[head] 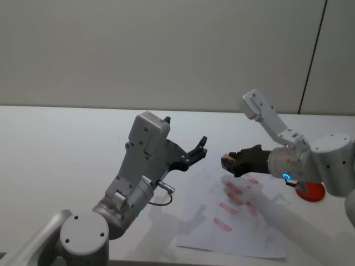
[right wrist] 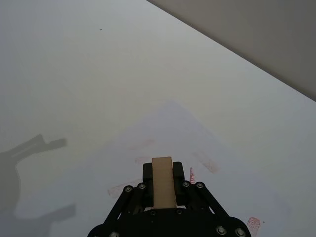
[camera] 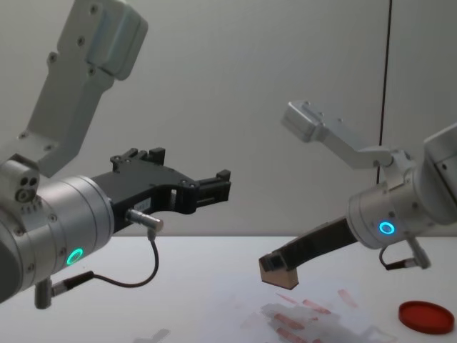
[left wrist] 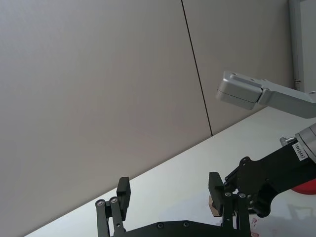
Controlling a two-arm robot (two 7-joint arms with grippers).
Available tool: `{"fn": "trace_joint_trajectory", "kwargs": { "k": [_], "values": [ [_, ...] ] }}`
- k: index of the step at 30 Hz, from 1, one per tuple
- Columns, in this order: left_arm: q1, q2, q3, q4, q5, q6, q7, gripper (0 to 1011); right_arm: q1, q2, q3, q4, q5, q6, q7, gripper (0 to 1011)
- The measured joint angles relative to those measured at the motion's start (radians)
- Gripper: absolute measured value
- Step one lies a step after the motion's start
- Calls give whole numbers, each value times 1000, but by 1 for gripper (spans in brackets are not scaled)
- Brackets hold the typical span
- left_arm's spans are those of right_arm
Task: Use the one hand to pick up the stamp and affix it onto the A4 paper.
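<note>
Stamp (camera: 277,272) sits clamped in my right pincer (head: 232,164), its long axis running along the fingers, raised clear above the far part of the A4 paper (head: 244,235); the sheet lies below it. My left pincer (head: 197,151) hovers open at the left.

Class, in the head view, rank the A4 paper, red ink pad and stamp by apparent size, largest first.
1. A4 paper
2. red ink pad, partly hidden behind the right arm
3. stamp, smallest, though raised nearer the camera

stamp (right wrist: 163,181) partly hidden by right gripper (right wrist: 163,171)
</note>
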Motion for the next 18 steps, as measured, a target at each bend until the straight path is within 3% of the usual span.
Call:
{"fn": "trace_joint_trajectory", "kwargs": {
  "k": [18],
  "values": [
    [0,0,0,0,0,0,0,1002,20,-1,12,52,8,-65,-16,224]
  ]
}}
